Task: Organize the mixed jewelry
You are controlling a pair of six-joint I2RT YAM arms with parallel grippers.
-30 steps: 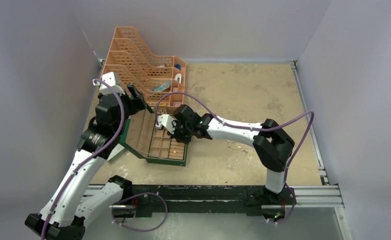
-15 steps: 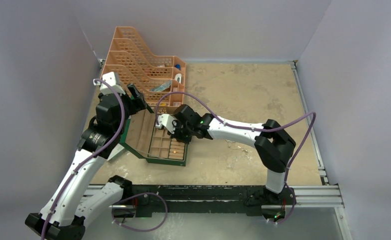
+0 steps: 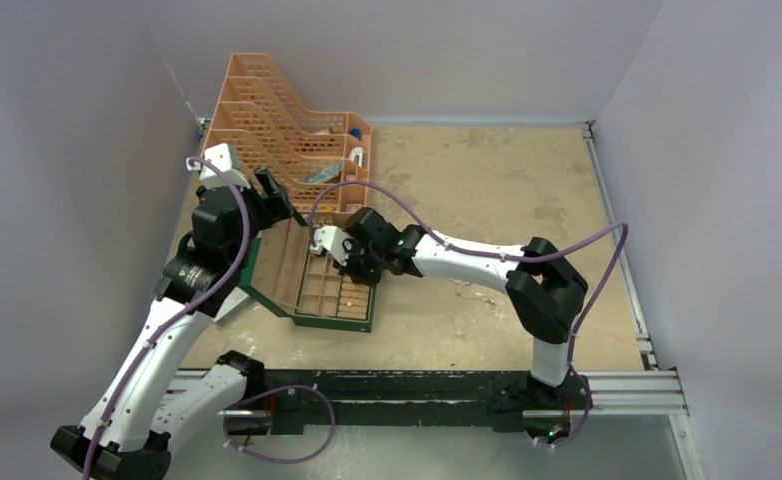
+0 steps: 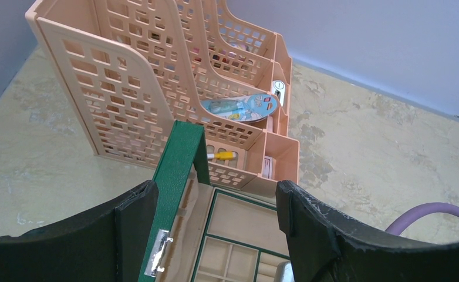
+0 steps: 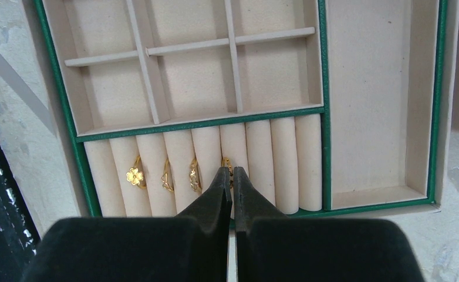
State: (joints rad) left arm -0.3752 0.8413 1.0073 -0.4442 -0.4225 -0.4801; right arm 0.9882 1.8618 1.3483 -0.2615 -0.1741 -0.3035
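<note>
Right wrist | right claw [image 5: 231, 170] fully closed, tips at a fourth gold ring [image 5: 227, 162] in the roll row of the box [image 5: 324, 117] | three rings [image 5: 166, 176] just left of the tips | ring pinched or seated: cannot tell | arm barely shifted in a second, so seating looks nearly finished | left claw [image 4: 215, 191] wide open near the lid [image 4: 183, 153]

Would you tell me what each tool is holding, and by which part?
The left tool stands open near the green lid, clamping nothing. The right tool is shut beside a gold ring; whether it pinches the ring cannot be told.
</note>
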